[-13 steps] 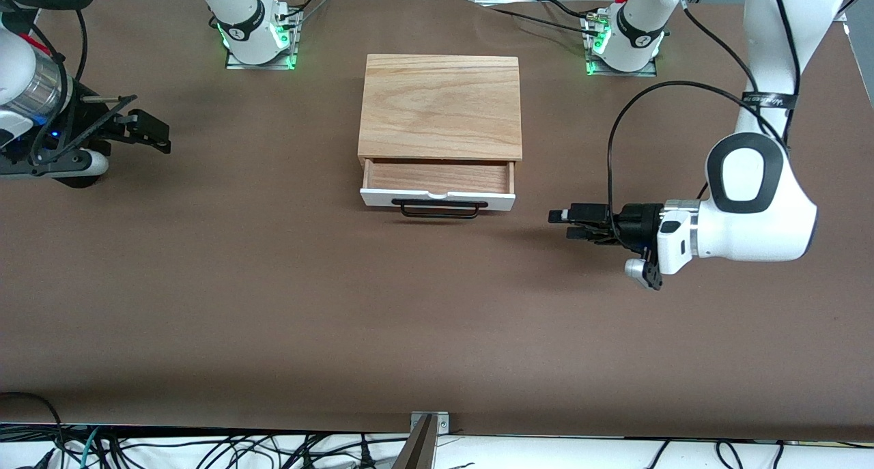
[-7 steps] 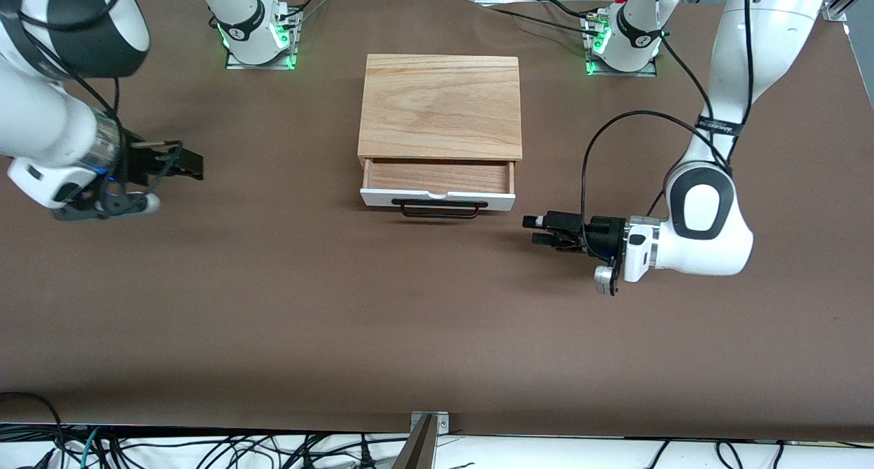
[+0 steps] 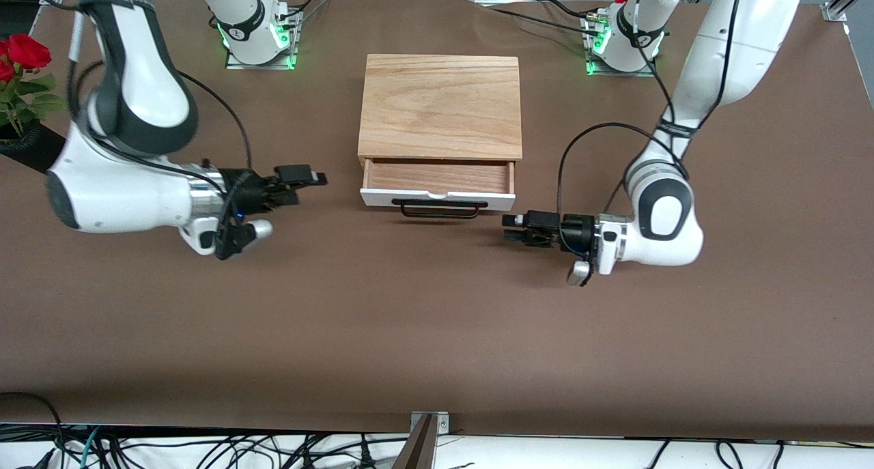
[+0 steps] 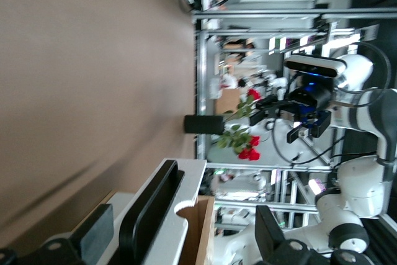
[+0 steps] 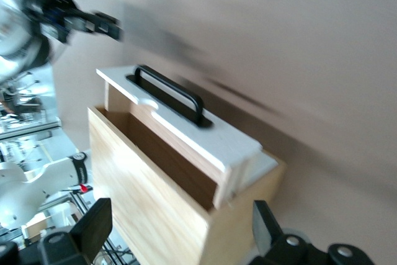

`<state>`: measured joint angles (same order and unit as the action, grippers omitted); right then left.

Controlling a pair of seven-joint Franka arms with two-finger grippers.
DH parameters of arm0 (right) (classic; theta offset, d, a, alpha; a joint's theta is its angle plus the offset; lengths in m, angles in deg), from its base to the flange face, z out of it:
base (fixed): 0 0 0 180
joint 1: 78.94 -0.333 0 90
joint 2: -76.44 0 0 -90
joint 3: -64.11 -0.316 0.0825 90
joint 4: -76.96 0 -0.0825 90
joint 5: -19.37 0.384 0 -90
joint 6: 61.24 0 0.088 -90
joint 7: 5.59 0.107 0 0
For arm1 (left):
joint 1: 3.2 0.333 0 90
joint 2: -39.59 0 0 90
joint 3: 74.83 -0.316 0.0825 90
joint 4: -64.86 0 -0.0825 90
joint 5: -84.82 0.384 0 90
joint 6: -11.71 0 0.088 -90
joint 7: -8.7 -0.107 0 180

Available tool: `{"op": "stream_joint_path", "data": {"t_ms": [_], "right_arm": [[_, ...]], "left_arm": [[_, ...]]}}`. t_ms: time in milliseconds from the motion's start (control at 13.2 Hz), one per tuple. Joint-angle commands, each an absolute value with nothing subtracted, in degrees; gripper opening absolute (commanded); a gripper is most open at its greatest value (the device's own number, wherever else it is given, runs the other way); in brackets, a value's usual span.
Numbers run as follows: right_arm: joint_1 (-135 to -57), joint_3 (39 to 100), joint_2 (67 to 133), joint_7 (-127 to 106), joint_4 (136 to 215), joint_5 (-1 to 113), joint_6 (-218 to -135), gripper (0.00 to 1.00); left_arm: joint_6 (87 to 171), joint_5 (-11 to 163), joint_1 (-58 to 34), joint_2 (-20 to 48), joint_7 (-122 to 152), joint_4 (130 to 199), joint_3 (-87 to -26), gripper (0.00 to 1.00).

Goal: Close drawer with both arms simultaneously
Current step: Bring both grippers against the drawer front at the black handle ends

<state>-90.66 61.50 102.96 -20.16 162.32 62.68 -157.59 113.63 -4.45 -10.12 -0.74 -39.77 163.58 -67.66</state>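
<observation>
The oak-grain box point(image 3: 440, 107) stands mid-table. Its drawer point(image 3: 437, 177) is pulled out toward the front camera; its white front panel point(image 3: 372, 197) carries a black wire handle point(image 3: 438, 210). My left gripper point(image 3: 512, 228) is open, low beside the panel's corner at the left arm's end. My right gripper point(image 3: 304, 186) is open, beside the panel at the right arm's end, a short gap away. The left wrist view shows the panel point(image 4: 186, 197) and handle point(image 4: 149, 215) between its fingers point(image 4: 93, 234). The right wrist view shows the open drawer point(image 5: 186, 131), its handle point(image 5: 170, 94) and the box point(image 5: 149, 209).
Red roses point(image 3: 20, 63) in a black vase stand at the table edge at the right arm's end, also in the left wrist view point(image 4: 245, 147). Both arm bases point(image 3: 256, 32) stand farther from the front camera than the box. Brown tabletop point(image 3: 437, 332) lies nearer the camera.
Both arms have swung in toward the drawer from the table's two ends. The right gripper moved much farther. The drawer has not moved.
</observation>
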Motion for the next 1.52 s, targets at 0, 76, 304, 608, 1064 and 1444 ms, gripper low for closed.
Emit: {"op": "stream_joint_path", "data": {"t_ms": [0, 76, 304, 608, 1064, 1444], "right_arm": [[-91.07, 61.74, 107.45, -26.03, 159.06, 71.35, -159.05, 1.00], [-91.16, 62.00, 108.94, -30.42, 159.40, 77.06, -159.23, 1.00], [-90.55, 62.00, 112.46, -42.46, 162.29, 86.84, -162.04, 1.00], [-90.63, 61.92, 115.54, -54.87, 170.72, 103.89, -162.84, 1.00], [-93.52, 59.46, 119.94, -61.93, 176.89, 116.56, -163.97, 0.87], [-95.47, 57.00, 119.68, -61.66, 177.42, 117.72, -168.80, 0.57]], "left_arm": [[114.46, -10.18, -11.90, -1.45, -45.71, 166.02, -67.63, 1.00], [114.37, -10.28, -12.16, -1.89, -45.71, 165.94, -67.54, 1.00], [113.93, -10.28, -12.78, -2.60, -45.71, 165.94, -67.54, 1.00], [113.93, -9.93, -14.18, -3.56, -45.88, 166.03, -67.63, 0.89], [113.93, -9.32, -14.63, -3.66, -45.80, 166.03, -67.63, 0.19], [113.75, -9.31, -14.54, -3.57, -45.71, 166.03, -67.63, 0.02]]}}
